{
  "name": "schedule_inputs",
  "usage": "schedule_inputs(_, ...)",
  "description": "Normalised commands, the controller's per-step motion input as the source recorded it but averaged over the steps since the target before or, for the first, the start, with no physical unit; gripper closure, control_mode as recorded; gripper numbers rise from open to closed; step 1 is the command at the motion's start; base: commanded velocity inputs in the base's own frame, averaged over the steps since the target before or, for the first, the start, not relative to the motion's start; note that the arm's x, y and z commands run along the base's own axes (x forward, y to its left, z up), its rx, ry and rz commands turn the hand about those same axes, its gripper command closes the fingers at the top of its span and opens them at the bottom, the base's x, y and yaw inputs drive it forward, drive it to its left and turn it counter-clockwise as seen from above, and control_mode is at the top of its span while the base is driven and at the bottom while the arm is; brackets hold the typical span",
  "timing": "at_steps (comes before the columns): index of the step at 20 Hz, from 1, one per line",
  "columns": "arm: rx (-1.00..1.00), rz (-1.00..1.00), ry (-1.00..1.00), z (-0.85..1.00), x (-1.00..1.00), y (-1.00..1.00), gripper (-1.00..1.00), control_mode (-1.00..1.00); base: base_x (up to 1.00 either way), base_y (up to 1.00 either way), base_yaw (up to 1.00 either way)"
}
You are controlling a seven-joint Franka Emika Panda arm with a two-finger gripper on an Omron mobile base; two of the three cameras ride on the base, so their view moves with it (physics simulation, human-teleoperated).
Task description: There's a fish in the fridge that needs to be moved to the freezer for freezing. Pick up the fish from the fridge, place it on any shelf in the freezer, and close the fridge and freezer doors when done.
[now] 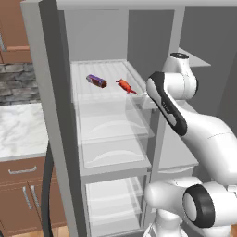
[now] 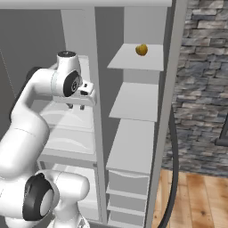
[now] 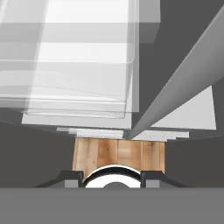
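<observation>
Fish near top fridge shelf's right edge, beside purple cylinder; tool open, empty, at shelf's front.

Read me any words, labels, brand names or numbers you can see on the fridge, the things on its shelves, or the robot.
None: no readable text, number or sign appears in these views.
Purple cylinder on the clear fridge shelf: no label shows.
Fish: plain red-orange, no marking.
Yellow ball on the top freezer shelf: no marking.
The tool: plain, no lettering.
</observation>
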Motion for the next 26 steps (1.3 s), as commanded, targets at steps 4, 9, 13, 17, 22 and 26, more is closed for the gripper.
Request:
schedule_inputs(4,-0.02,0.06,-0.04,0.0,-0.42,0.17,-1.0,-1.0,0.0,0.0,0.0)
schedule_inputs(9,-0.02,0.14,-0.22,0.05,-0.55,0.41,-1.0,-1.0,0.0,0.0,0.0)
schedule_inputs(13,-0.01,0.06,-0.28,0.31,-0.1,0.19,-1.0,-1.0,0.0,0.0,0.0)
schedule_inputs(17,0.0,0.0,-0.11,0.25,0.23,0.08,-1.0,-1.0,0.0,0.0,0.0)
schedule_inputs(22,0.0,0.0,-0.03,0.19,0.29,0.03,-1.0,-1.0,0.0,0.0,0.0)
schedule_inputs(26,0.0,0.0,0.0,0.19,0.37,0.09,-1.0,-1.0,0.0,0.0,0.0)
